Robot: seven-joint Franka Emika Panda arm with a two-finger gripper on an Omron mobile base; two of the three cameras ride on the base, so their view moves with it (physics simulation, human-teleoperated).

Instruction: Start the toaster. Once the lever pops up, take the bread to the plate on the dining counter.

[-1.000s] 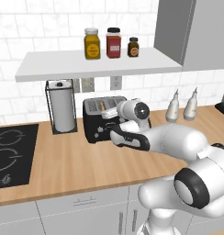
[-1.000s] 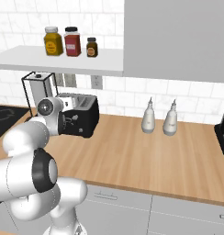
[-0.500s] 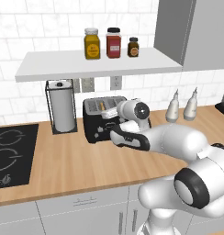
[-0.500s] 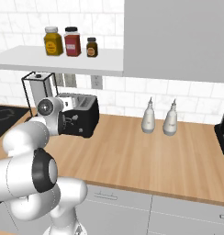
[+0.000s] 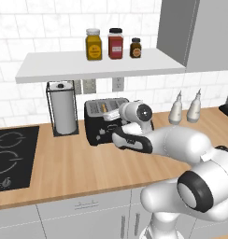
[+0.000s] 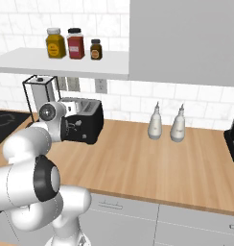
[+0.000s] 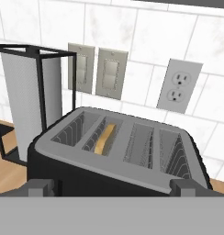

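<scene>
Toaster (image 7: 118, 153) dead ahead of me and just below: that is the relation everything turns on. From my hand view I look down along my gripper (image 7: 112, 187) at its grey top, four slots running away from me toward the tiled wall, side by side across the body. So the box's long axis lies crosswise to my reach, and each slot's long axis points away from me. My fingertips (image 7: 40, 187) stand spread wide, one near each end of the toaster's near edge, pinching nothing.

Bread (image 7: 106, 137) sits sunk in the second slot from the left in that view, only its tan top edge showing, thin side up and lengthwise along the slot. It lies a little to the left of my gripper's midline.

In the left base view my hand (image 5: 117, 132) is right up against the front face of the toaster (image 5: 98, 122), which stands beside the paper towel holder (image 5: 62, 112) on the wood worktop (image 5: 78, 163). Whether I already touch that face I cannot tell. I judge the lever must be on that front side, below what my hand camera shows, so my next move should go down, not forward
</scene>
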